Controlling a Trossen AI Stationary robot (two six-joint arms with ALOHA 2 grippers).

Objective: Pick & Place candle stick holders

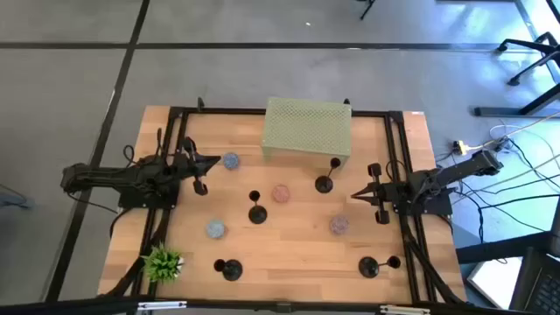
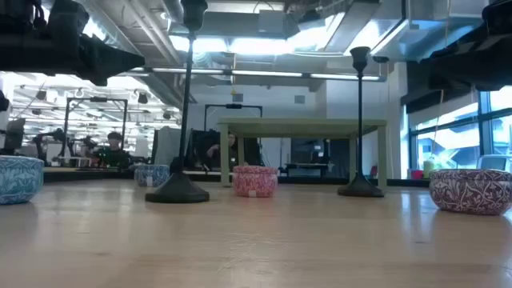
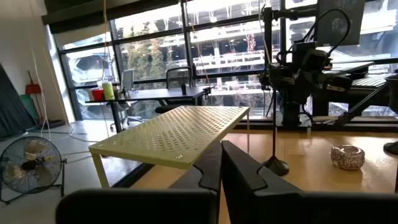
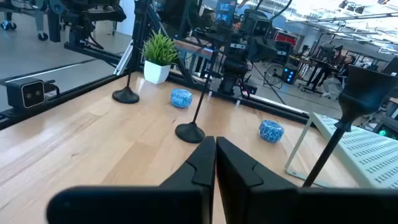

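Observation:
Four black candle stick holders stand upright on their round bases on the wooden table: one at the middle (image 1: 256,213), one in front of the green stand (image 1: 325,182), one near the front left (image 1: 229,269), one near the front right (image 1: 369,267). My left gripper (image 1: 215,161) is shut and empty above the table's left side, next to a blue bowl (image 1: 230,161). My right gripper (image 1: 355,196) is shut and empty above the right side, pointing toward the middle. Its wrist view shows the shut fingers (image 4: 214,149) and the middle holder (image 4: 189,132) beyond them.
A pale green perforated stand (image 1: 307,128) stands at the far middle. A pink bowl (image 1: 281,193), a second blue bowl (image 1: 215,229) and a purple bowl (image 1: 339,225) sit among the holders. A small green plant (image 1: 163,262) stands at the front left corner.

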